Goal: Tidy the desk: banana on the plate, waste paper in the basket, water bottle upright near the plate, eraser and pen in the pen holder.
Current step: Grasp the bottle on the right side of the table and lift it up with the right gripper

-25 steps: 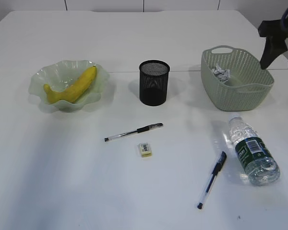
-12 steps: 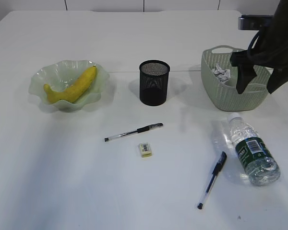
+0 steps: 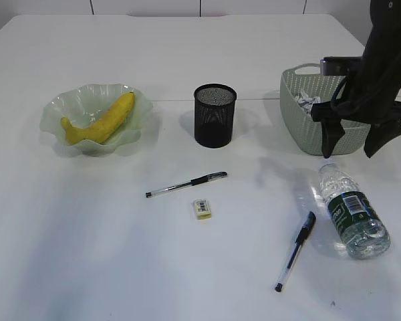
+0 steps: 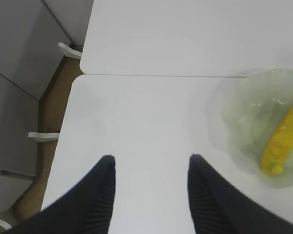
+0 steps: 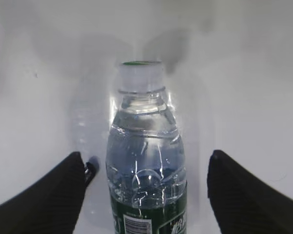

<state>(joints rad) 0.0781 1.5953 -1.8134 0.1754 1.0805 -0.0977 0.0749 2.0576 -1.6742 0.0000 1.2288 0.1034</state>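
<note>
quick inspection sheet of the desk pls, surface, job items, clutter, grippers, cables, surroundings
surface: white table, bare between the items
job's things: banana in the green plate; waste paper in the basket; water bottle lying on its side; two pens and eraser on the table; pen holder upright
clutter: nothing seen
grippers: right gripper open, its fingers above the bottle's cap end; left gripper open, holding nothing
cables: one on the right arm
surroundings: floor beyond the table edge

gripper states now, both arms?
Left gripper: open, holding nothing, over bare white table.
Right gripper: open, coming down above the cap end of the lying clear plastic water bottle, not gripping.
</note>
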